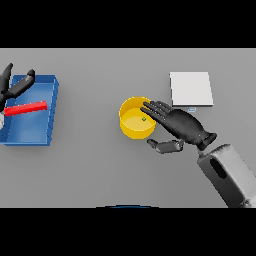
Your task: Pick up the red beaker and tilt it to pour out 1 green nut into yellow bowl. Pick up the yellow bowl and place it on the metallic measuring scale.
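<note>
Yellow bowl [131,126]: upright on the grey bench [100,170], near the middle of the head view, its right rim under the right hand's fingers
Green nut [144,119]: a small dot inside the yellow bowl, toward its right side, just beside the fingertips
Right hand [182,125]: comes in from the lower right, palm down, fingers straight and spread over the bowl's right edge, thumb stretched out below and clear of the bowl; not closed on anything
Measuring scale [191,88]: pale square plate lying flat, up and to the right of the bowl, just beyond the right hand, apart from both
Blue tray [30,135]: open bin at the far left of the bench, well apart from the bowl
Red beaker [26,108]: seen as a red bar lying across the blue tray, tilted slightly
Left hand [15,86]: at the left edge over the tray's upper corner, fingers extended, next to the red beaker's left end; whether it touches the beaker I cannot tell
</note>
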